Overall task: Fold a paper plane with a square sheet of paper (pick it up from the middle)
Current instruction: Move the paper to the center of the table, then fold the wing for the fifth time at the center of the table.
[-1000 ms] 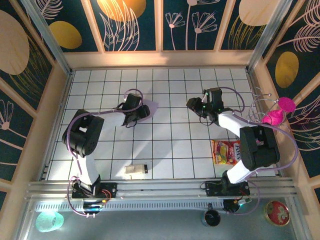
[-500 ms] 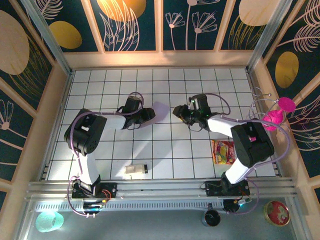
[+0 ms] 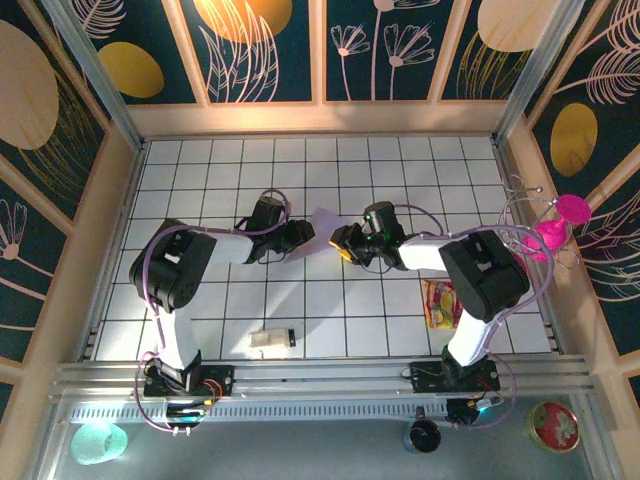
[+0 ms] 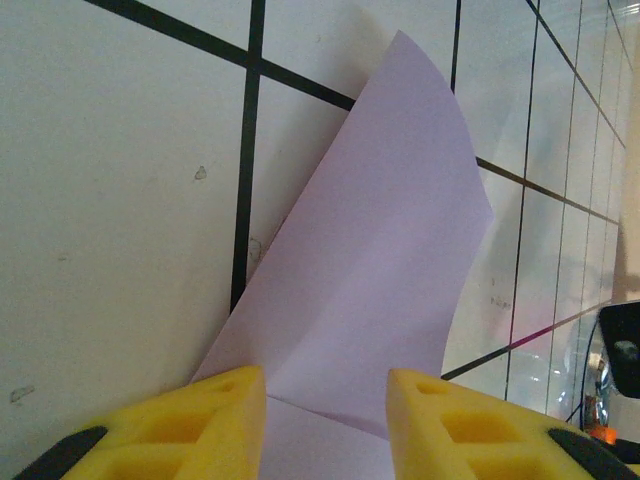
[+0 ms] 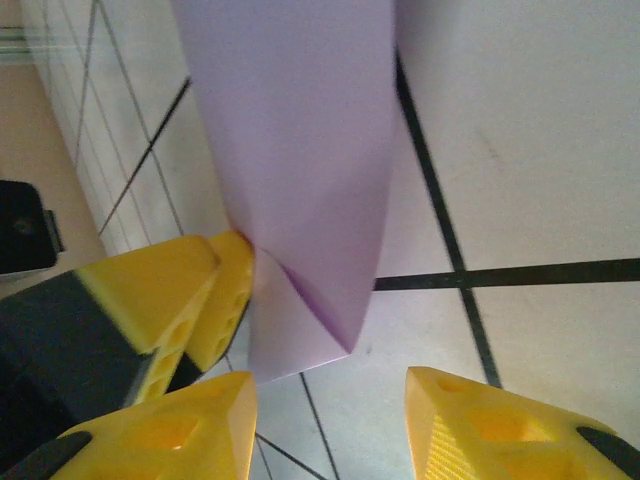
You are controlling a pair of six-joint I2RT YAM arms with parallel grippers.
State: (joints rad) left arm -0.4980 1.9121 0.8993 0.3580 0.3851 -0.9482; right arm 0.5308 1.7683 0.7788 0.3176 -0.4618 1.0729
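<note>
With left gripper (image 4: 325, 388) and right gripper (image 5: 330, 388) both parted around the square sheet of paper (image 4: 372, 260), close evenly on its fold, avoiding twist.

Two yellow fingers (image 4: 215, 420) of the left pincer (image 4: 325, 405) poke up from the bottom of the frame, with a gap between them. The pale purple sheet of paper (image 4: 380, 260) runs down into that gap. It bends up to a point near the top middle. Under it is the white desk (image 4: 110, 200) with black lines.
</note>
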